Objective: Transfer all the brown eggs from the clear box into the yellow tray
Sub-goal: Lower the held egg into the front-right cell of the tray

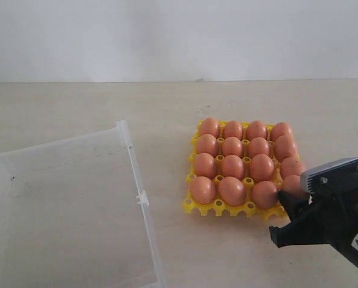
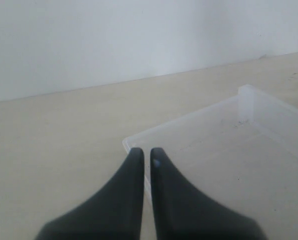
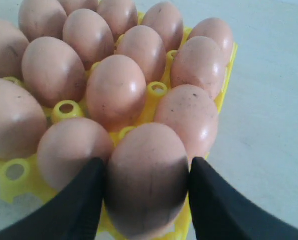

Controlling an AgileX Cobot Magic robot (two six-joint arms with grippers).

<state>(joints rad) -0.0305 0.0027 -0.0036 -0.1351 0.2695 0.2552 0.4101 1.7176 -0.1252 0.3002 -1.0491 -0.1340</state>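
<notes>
Right gripper point(image 3: 147, 170) clamps the corner egg point(image 3: 146, 147) seated in tray point(image 3: 16, 175) with 16 eggs point(image 1: 232, 167). Left gripper point(image 2: 145, 156) closed near box point(image 2: 268, 115) corner.

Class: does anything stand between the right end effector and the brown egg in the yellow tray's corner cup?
Nothing visible does. The fingers of the right end effector flank the brown egg on both sides, seemingly touching it, in the yellow tray. A neighbouring egg sits close beside one finger.

Bare lab-like robot test bench, plain white wall point(image 1: 167, 36), pale beige tabletop point(image 1: 77, 108)
</notes>
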